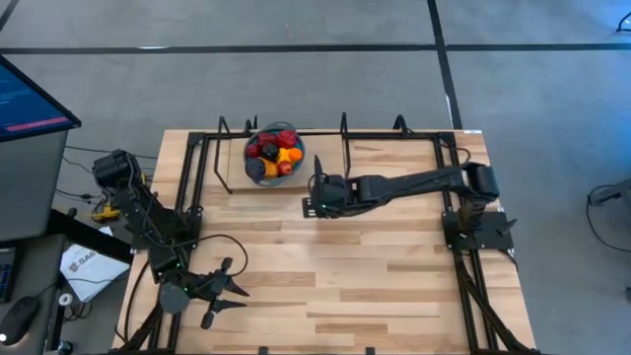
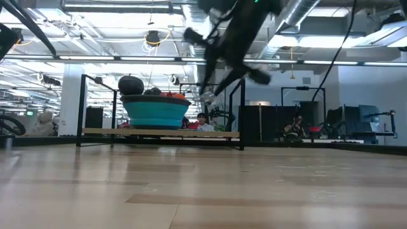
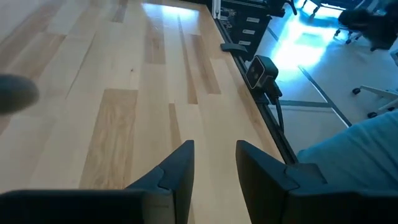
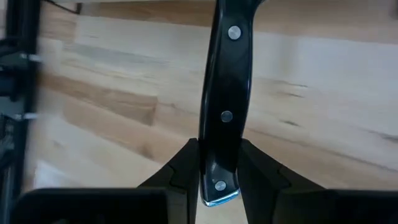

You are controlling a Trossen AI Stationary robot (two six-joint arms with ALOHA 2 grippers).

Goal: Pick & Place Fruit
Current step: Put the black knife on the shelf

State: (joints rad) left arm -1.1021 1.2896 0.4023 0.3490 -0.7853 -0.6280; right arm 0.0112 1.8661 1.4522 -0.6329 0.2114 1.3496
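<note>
The fruit [image 1: 274,150], small red, orange and dark pieces, lies heaped in the round blue bowl [image 1: 246,160] at the table's far edge; the low view shows the bowl [image 2: 156,113] standing on the wood with a dark piece on top. My right gripper [image 1: 314,200] hovers just right of the bowl and nearer, shut on a black knife [image 4: 227,93]. The knife's blade points toward the far edge. My left gripper [image 1: 235,279] waits open at the near left corner, nothing between its fingers [image 3: 180,165]. My right gripper pinches the knife's riveted black handle between its two fingers at the end nearest the wrist [image 4: 217,180]. The fingers slant downward and grip across the handle. The rest of the handle runs on past the fingertips, clear of the wooden table top.
Black frame rails [image 1: 202,163] run along the table's left, far and right edges. A small camera [image 3: 261,71] stands at the near edge. A monitor [image 1: 30,99] and papers [image 1: 84,266] lie off the left side. Bare wood fills the middle and near right.
</note>
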